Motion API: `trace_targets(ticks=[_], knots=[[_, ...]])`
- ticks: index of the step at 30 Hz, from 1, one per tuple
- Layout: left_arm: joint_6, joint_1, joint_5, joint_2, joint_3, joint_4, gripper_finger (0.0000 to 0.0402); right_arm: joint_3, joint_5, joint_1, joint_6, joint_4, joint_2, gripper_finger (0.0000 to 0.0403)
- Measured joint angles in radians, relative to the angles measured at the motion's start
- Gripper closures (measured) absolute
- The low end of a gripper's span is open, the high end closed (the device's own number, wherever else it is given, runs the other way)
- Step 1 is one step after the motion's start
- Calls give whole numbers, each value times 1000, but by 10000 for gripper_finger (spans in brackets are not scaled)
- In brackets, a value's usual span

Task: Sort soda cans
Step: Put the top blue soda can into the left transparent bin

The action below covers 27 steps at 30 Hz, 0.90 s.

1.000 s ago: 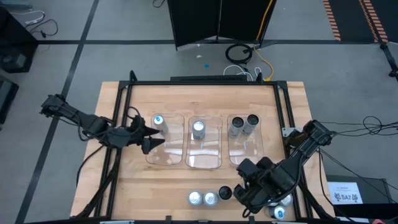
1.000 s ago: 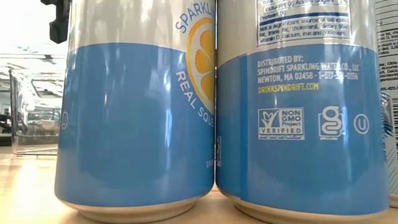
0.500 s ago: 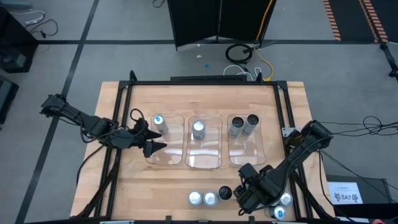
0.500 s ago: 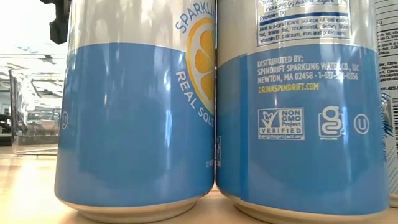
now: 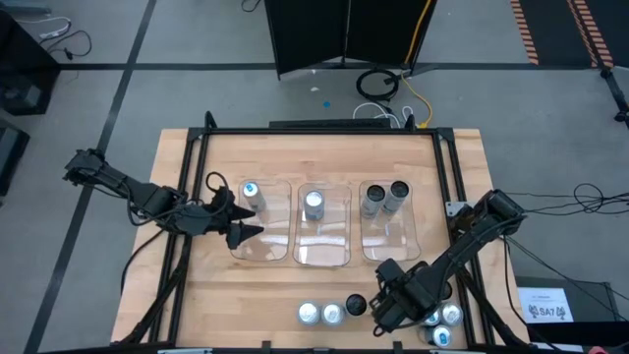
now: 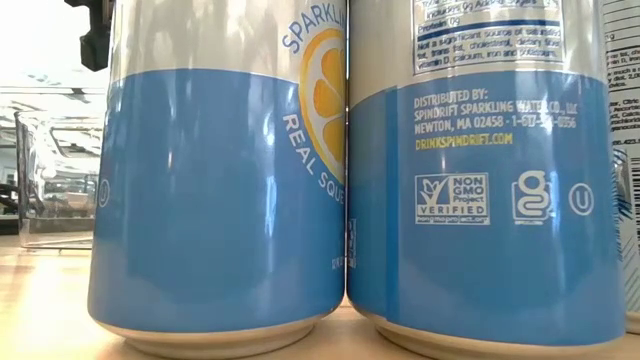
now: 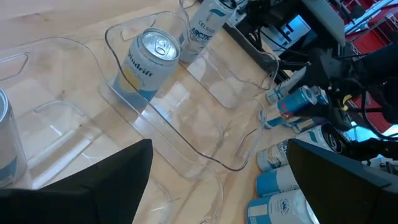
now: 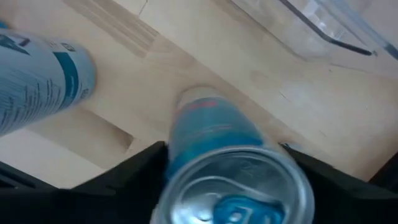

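Note:
Several silver soda cans stand upright. One with a blue mark (image 5: 250, 192) stands in the left clear tray, one (image 5: 314, 204) in the middle tray and two (image 5: 372, 200) in the right tray. More stand at the near edge (image 5: 331, 314) (image 5: 440, 336). My left gripper (image 5: 239, 221) hangs open over the left tray's left rim, touching nothing. My right gripper (image 5: 388, 307) sits low by the near edge, shut on a blue can (image 8: 214, 143) with red lettering. The gripper hides this can in the high view. My right gripper holds the blue can (image 7: 297, 102) between its two fingers, one on each side of the can's wall near its top rim (image 8: 236, 180). The can is upright, its silver top toward the wrist camera and its base (image 8: 199, 96) pointing away toward the table. Whether the base touches the wood, I cannot tell.
Three clear trays (image 5: 260, 246) (image 5: 322, 258) (image 5: 390, 251) lie side by side mid-table. A black frame (image 5: 314, 131) borders the table. Two blue-and-silver cans (image 6: 220, 190) (image 6: 480, 190) fill the low view. A slim white can (image 8: 37, 81) stands close to the right gripper.
My right gripper has moved down toward the table, uncovering another can top at the near right corner. The cans in the trays have stayed put.

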Motion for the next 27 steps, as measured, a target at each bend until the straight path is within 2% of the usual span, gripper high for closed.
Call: trace_targets(ticks=[3, 8, 12, 17, 19, 24, 27], knots=[[0, 0, 0, 0, 0, 0, 22, 1, 0, 0, -13, 0, -1, 186], [0, 0, 0, 0, 0, 0, 22, 33, -10, 0, -20, -3, -13, 190], [0, 0, 0, 0, 0, 0, 22, 115, 19, 9, -11, -76, -64, 190], [-1, 0, 0, 0, 0, 0, 22, 323, 126, 23, 43, -287, -95, 190], [-2, 0, 0, 0, 0, 1, 22, 410, 172, 26, 47, -322, -100, 190], [-1, 0, 0, 0, 0, 0, 22, 570, 438, 2, -69, -304, -108, 190], [-2, 0, 0, 0, 0, 2, 22, 617, 548, -62, -216, -273, -98, 190]])
